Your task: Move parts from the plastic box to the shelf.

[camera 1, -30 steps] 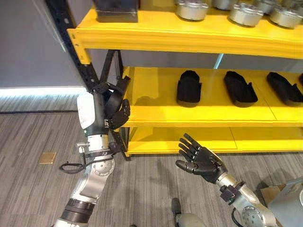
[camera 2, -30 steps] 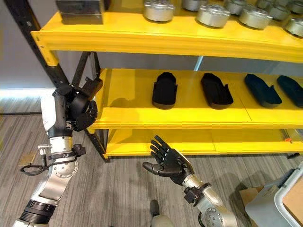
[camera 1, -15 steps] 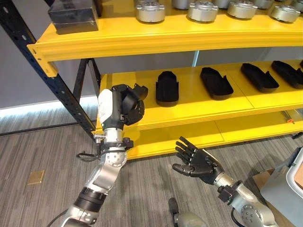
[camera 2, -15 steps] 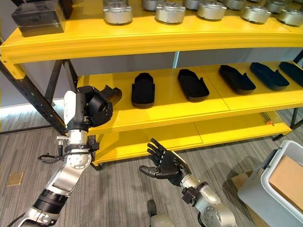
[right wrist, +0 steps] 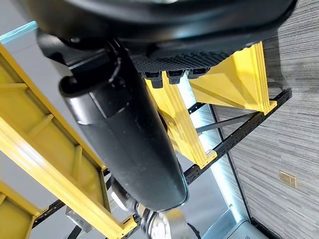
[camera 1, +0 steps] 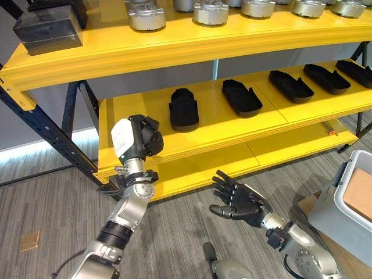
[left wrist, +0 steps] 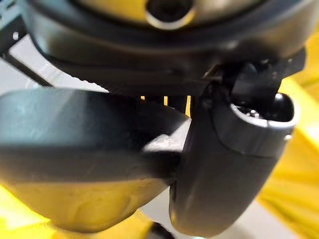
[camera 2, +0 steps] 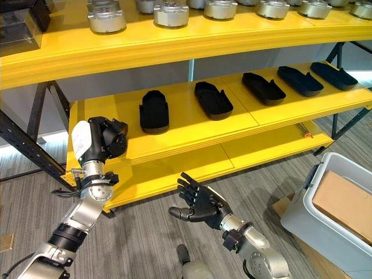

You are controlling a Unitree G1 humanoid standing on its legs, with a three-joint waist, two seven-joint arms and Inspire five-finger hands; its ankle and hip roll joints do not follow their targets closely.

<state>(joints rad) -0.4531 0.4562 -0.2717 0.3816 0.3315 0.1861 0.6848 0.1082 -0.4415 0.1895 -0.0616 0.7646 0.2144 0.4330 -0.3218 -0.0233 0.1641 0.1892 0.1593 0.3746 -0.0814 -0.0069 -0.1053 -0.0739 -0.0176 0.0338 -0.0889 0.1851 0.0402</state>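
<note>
My left hand (camera 1: 143,137) is raised in front of the left end of the yellow middle shelf (camera 1: 139,107), with its fingers curled. In the left wrist view its thumb (left wrist: 227,164) presses against a smooth black part (left wrist: 84,149). Most of that part is hidden inside the hand. My right hand (camera 1: 241,201) floats low over the floor in front of the bottom shelf, open and palm up, holding nothing. Several black shoe-shaped parts (camera 1: 183,108) lie in a row on the middle shelf. The grey plastic box (camera 2: 302,215) stands on the floor at the right.
A brown cardboard piece (camera 2: 347,203) lies in the grey box. The top shelf carries several silver round parts (camera 1: 146,15) and a black block (camera 1: 46,29) at its left end. A black shelf post (camera 1: 40,128) slants down beside my left arm.
The camera has swung right, bringing more of the grey box into sight. My left hand has gone from beside the shelf post to the middle shelf's left end. The right hand stays open.
</note>
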